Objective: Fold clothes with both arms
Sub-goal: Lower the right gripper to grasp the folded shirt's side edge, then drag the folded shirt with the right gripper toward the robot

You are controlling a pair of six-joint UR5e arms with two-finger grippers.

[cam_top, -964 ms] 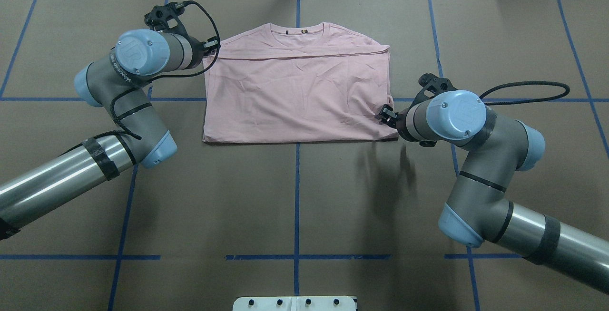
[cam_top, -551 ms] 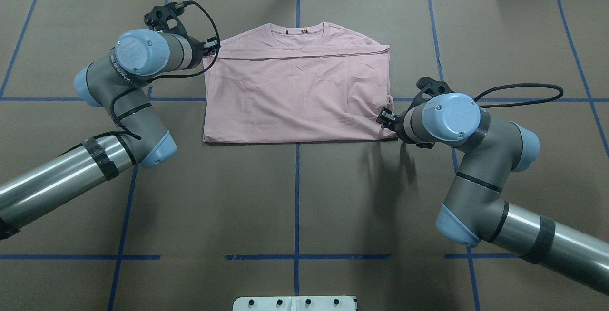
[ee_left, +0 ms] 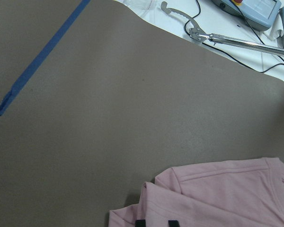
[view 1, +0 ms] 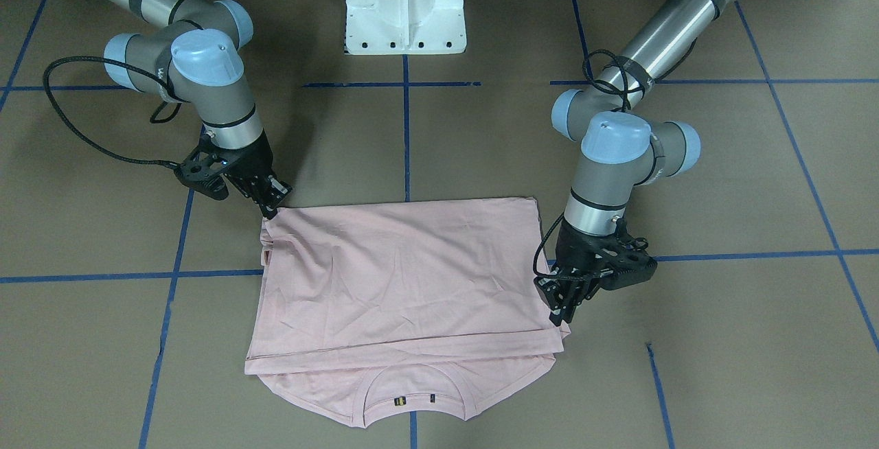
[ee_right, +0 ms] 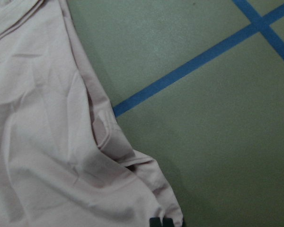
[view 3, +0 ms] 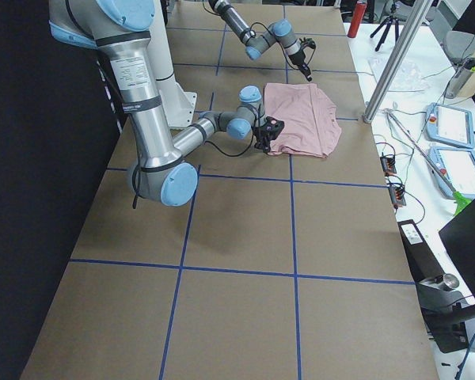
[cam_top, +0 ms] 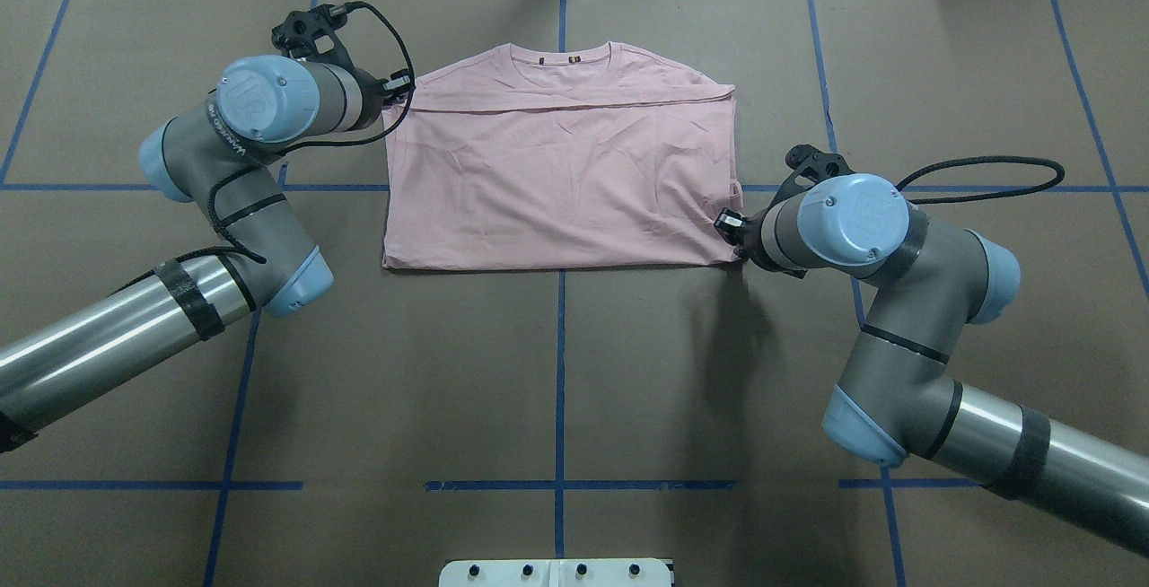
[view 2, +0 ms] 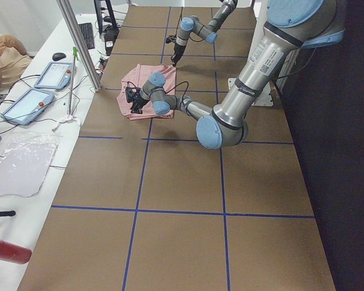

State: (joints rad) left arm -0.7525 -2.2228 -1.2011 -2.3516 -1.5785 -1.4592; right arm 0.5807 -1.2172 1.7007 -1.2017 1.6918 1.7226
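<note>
The pale pink T-shirt (cam_top: 556, 174) lies folded and plain side up on the brown table, neck towards the far edge; no cartoon shows. My left gripper (cam_top: 398, 89) is at its far left corner, by the fold line. In the left wrist view (ee_left: 157, 222) the fingertips are slightly apart above the shirt's edge. My right gripper (cam_top: 729, 226) is at the shirt's near right corner. In the right wrist view (ee_right: 160, 221) its tips are nearly together on the cloth edge (ee_right: 47, 142). In the front view the left gripper (view 1: 560, 312) and the right gripper (view 1: 272, 207) sit low at opposite corners.
Blue tape lines (cam_top: 559, 372) cross the brown table cover. The white pedestal base (view 1: 405, 9) stands at the robot's side. Past the far edge are a metal post (view 2: 79, 42), tablets (view 2: 51, 76) and a seated person.
My right arm has moved down slightly and its gripper has closed on the shirt's near right corner. The left arm has not moved.
</note>
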